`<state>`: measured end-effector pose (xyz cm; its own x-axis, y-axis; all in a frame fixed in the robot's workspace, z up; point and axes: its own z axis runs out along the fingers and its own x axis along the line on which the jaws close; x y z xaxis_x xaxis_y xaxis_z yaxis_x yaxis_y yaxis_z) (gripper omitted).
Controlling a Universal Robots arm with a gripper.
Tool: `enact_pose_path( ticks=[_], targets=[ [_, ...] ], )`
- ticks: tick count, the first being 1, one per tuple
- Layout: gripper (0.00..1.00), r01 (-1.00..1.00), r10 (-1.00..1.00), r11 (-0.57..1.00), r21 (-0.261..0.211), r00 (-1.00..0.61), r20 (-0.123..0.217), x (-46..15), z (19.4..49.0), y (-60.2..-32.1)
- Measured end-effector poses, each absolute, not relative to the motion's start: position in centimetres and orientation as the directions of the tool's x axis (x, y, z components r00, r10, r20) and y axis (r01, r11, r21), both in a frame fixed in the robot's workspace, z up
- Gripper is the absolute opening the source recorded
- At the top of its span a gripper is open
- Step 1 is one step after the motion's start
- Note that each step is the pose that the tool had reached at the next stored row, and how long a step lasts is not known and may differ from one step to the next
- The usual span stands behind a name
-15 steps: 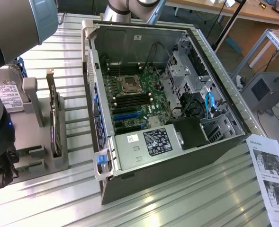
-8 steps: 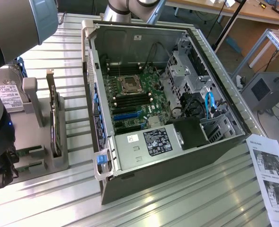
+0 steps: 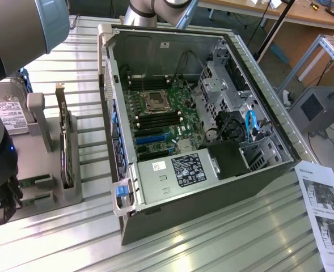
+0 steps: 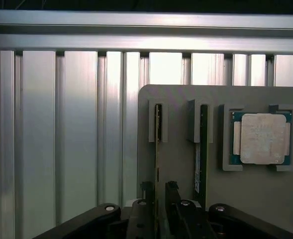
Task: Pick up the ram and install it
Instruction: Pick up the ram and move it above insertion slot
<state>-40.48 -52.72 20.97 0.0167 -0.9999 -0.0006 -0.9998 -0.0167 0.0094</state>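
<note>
The gripper [image 4: 159,189] straddles the ram [image 4: 158,149], its jaws partly open and not clamped on anything. The ram stands on edge in a slot of the grey holder [image 4: 186,94], beside a second stick [image 4: 204,149] and a processor [image 4: 259,138].

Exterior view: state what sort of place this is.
Probably a robotics lab or workshop set up for PC assembly: an open computer case with its motherboard exposed lies on a slatted aluminium table, a grey fixture beside it holds spare parts, and a wooden workbench stands behind.
</note>
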Motion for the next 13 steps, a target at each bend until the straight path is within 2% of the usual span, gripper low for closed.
enact_pose_path(
  ticks=[3, 13],
  targets=[
    [0.12, -1.0, -1.0, -0.017, 0.009, 0.017, -0.001, -40.48, 20.97, -52.72],
    [0.12, -1.0, -1.0, -0.017, 0.009, 0.017, -0.001, -40.48, 20.97, -52.72]
  ],
)
